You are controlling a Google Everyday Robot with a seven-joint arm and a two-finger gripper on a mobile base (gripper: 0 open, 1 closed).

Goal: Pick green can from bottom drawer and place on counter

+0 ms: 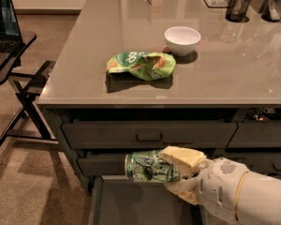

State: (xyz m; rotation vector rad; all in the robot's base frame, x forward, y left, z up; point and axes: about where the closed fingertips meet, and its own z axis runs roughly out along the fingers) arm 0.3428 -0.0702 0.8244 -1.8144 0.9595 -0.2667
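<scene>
The green can (pixel 147 167) lies on its side in my gripper (pixel 178 175), held in the air above the open bottom drawer (pixel 131 205) and in front of the middle drawer front. The pale fingers (pixel 182 156) are shut on the can's right end. The white arm (pixel 243 196) comes in from the lower right. The grey-beige counter (pixel 215 74) is above, its front edge well above the can.
On the counter lie a green-and-orange snack bag (pixel 140 64), a white bowl (pixel 181 40), a dark mesh cup (pixel 237 6) and other items at the back. A black folding stand with a laptop (pixel 4 27) is at the left. Closed drawer fronts (pixel 147 135) are under the counter.
</scene>
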